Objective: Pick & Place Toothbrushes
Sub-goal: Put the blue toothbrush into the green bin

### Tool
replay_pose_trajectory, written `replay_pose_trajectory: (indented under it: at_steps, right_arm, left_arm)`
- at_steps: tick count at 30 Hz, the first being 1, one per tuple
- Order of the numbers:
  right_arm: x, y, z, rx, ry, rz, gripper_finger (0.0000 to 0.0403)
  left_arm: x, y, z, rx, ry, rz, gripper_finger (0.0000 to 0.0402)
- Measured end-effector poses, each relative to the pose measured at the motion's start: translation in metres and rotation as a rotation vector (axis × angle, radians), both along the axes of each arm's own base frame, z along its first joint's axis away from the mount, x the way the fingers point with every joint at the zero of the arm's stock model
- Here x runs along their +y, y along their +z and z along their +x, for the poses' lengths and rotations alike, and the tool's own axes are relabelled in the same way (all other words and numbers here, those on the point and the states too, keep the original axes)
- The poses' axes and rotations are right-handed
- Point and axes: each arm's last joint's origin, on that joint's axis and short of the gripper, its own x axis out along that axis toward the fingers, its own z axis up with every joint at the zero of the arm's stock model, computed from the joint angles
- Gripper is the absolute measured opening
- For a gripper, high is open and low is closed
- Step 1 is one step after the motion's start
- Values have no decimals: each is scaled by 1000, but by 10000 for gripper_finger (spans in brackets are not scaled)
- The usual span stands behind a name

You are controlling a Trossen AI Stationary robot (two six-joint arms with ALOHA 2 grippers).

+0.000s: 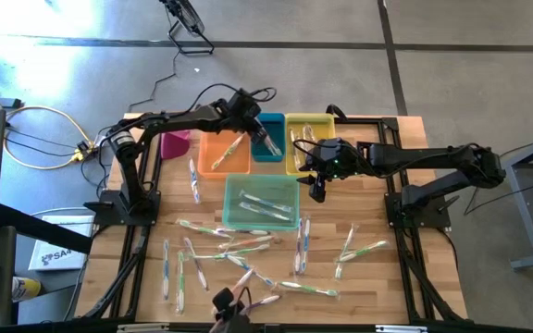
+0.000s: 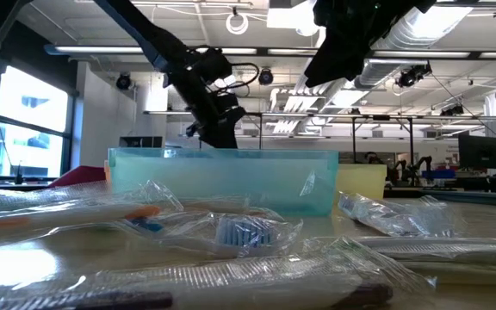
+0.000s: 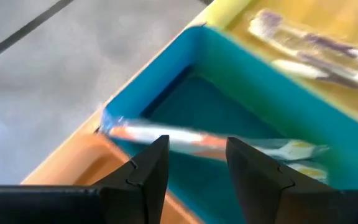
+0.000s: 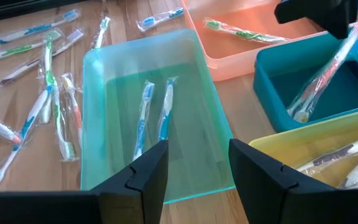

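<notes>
Nearest, a scatter of wrapped toothbrushes [image 1: 248, 264] lies loose across the near half of the worktop [image 1: 378, 277], still waiting to be sorted. Just beyond them sits the pale green bin [image 1: 261, 203] with two blue-accented brushes inside, and the right end effector [image 1: 317, 191] hovers at its far right corner, fingers spread and carrying nothing. Farther back runs the row of bins: pink bin [image 1: 176, 143], orange bin [image 1: 224, 153], teal bin [image 1: 268, 137], yellow bin [image 1: 310, 141]. The left end effector [image 1: 268, 143] hangs over the teal bin, fingers spread, with a wrapped orange-accented toothbrush [image 3: 185, 138] leaning across the bin's corner just past its tips, apparently freed rather than pinched. To finish this placement well, the left arm should probably lift straight up so the crinkly wrapper does not snag a finger and drag the brush back out. The left wrist view alone shows the gap between fingers and brush; the right wrist view shows that brush propped against the teal wall, and the green bin's contents, which the low view hides behind its translucent side.
</notes>
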Motion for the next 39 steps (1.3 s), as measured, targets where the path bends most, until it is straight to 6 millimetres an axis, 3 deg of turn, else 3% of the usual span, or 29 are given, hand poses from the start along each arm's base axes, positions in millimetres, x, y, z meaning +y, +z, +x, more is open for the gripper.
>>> replay_pose_trajectory:
  at_steps: [13, 39]
  right_arm:
    - [0, 0, 0, 0, 0, 0, 161]
    - [0, 1, 0, -7, 0, -1, 161]
  left_arm:
    - [-20, 0, 11, 72, -120, 19, 156]
    - [-21, 1, 12, 49, -140, 11, 156]
